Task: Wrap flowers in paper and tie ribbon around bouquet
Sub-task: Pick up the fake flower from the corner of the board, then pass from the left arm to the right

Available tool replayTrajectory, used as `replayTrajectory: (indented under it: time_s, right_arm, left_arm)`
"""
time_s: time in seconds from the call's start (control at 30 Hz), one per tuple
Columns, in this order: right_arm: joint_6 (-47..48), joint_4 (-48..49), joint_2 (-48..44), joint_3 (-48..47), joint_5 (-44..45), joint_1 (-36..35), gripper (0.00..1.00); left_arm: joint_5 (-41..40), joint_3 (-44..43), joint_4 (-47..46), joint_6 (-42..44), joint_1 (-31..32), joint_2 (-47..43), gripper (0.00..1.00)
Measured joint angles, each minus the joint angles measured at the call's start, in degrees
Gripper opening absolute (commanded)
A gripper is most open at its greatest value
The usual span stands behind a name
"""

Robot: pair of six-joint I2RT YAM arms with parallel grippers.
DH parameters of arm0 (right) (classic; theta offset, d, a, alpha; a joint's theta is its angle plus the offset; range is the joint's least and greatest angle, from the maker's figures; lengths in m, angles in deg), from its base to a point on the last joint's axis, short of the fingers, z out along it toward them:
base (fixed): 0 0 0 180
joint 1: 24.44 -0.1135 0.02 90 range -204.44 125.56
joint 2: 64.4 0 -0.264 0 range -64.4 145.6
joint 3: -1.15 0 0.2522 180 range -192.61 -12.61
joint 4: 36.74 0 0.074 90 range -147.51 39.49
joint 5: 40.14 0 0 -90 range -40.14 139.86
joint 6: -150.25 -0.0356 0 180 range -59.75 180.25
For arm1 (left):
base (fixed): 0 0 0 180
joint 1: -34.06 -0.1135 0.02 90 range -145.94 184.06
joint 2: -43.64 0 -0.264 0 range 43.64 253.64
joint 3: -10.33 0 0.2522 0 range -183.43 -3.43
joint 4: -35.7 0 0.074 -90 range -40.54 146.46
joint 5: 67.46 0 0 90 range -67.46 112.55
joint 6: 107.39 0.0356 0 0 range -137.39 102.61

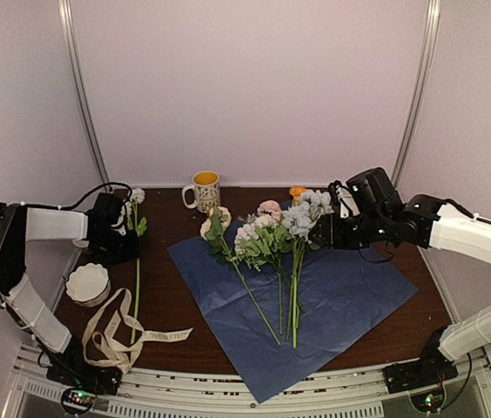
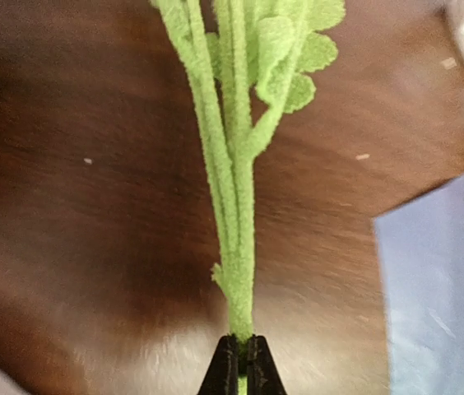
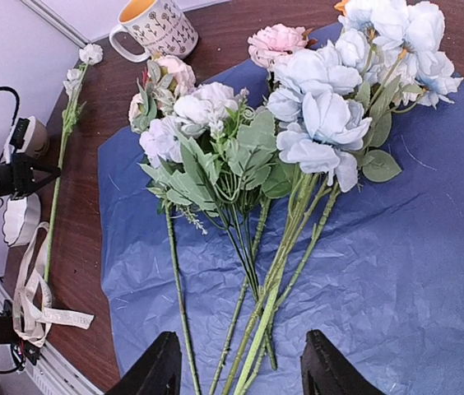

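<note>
**Position relative to jaws.** The left gripper (image 2: 238,366) is clamped on a single stem (image 2: 236,206). In the left wrist view the two black fingertips meet around the fuzzy green stalk, just below the point where it forks into side shoots and leaves. The right gripper (image 3: 240,370) has its jaws apart and holds nothing. In the right wrist view the cut ends of the flowers (image 3: 273,156) lie below the gap between the fingers, and no contact is visible. In the top view this gripper sits beside the pale blue blooms, at the far right of the bunch.

**Markings.** The ribbon (image 1: 119,335) lies looped on the table (image 1: 176,296) near the front edge, left of the paper (image 1: 341,296). It carries small dark lettering that is too small to read. The white scalloped bowl (image 1: 87,283) just beyond it shows no writing. The mug (image 1: 205,190) at the far edge shows a small dark pattern and no legible text.

**Orientation.**
- The paper lies flat, blue side up, with one corner pointing to the front edge.
- The flowers lie on the paper. Their long axes run near to far, cut ends toward the arm bases and blooms at the far side. The leftmost stem slants, so the stems spread out toward the blooms.
- The single stem lies off the paper to the left, parallel to the others, with its white bloom at the far end. Whether it is raised off the table cannot be told.
</note>
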State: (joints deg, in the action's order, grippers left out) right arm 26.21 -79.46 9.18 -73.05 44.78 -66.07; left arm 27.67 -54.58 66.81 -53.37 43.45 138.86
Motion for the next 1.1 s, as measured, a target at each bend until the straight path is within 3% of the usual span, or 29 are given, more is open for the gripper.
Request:
replayTrajectory:
  time_s: [0.17,0.4,0.57,0.8,0.97,1.1]
  right_arm:
    - [0.2,0.5,-2.2,0.0,-0.1,-1.2,0.50]
    - [3.9,7.3,-6.9,0.0,-2.5,-7.1,0.51]
    - [9.5,13.9,-6.4,-2.5,-6.8,-14.7,0.52]
    - [16.5,19.6,0.7,-13.0,-11.1,-23.2,0.53]
    - [17.9,22.3,7.4,-20.4,-12.3,-25.1,0.56]
    - [17.7,23.3,12.6,-25.2,-12.3,-25.4,0.58]
  left_arm:
    - [-3.2,0.3,0.0,2.0,2.2,-18.3,0.00]
    - [-13.5,1.2,-11.1,12.9,18.7,-45.1,0.00]
    - [-12.3,4.0,-19.4,16.2,21.8,-56.1,0.00]
    - [-6.3,3.6,-22.1,19.6,28.7,-57.9,0.00]
    - [3.5,4.0,-30.8,12.0,30.9,-52.6,0.00]
    - [8.7,4.0,-38.9,8.0,37.8,-45.3,0.00]
